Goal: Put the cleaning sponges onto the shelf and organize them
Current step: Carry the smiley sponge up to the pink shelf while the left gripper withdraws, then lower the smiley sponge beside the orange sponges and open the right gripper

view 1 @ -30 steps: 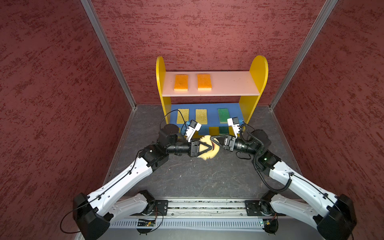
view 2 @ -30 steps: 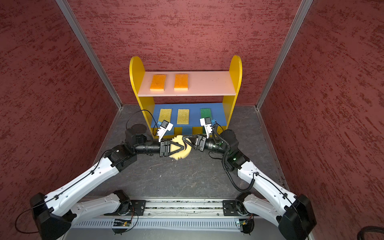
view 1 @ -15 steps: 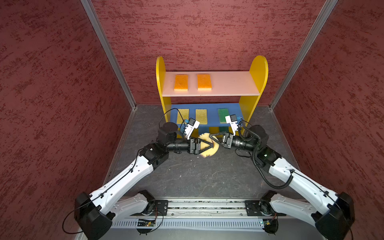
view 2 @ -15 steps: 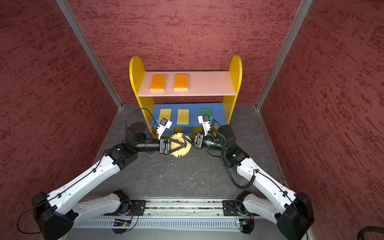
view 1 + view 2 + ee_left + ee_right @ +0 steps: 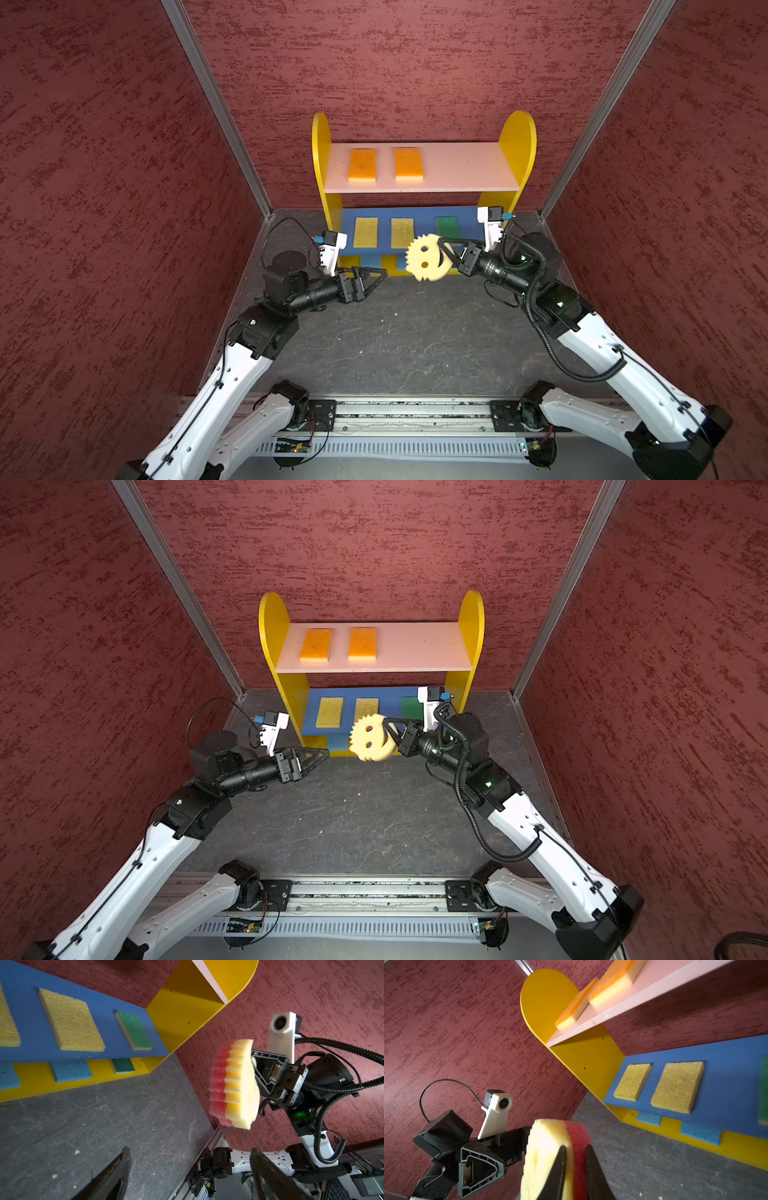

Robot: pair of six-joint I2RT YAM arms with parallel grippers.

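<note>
Before shelf, pinching smiley by its rim in right gripper, leaving its body free for shelving (left gripper gaping, empty).

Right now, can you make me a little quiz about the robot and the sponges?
1. True or false: the right fingers pinch the round smiley sponge.
2. Where do the two orange sponges lie? A) on the pink top board B) on the yellow base C) on the floor
3. How many flat yellow sponges lie on the blue middle board?

Key: 1 true. 2 A. 3 two.
</note>
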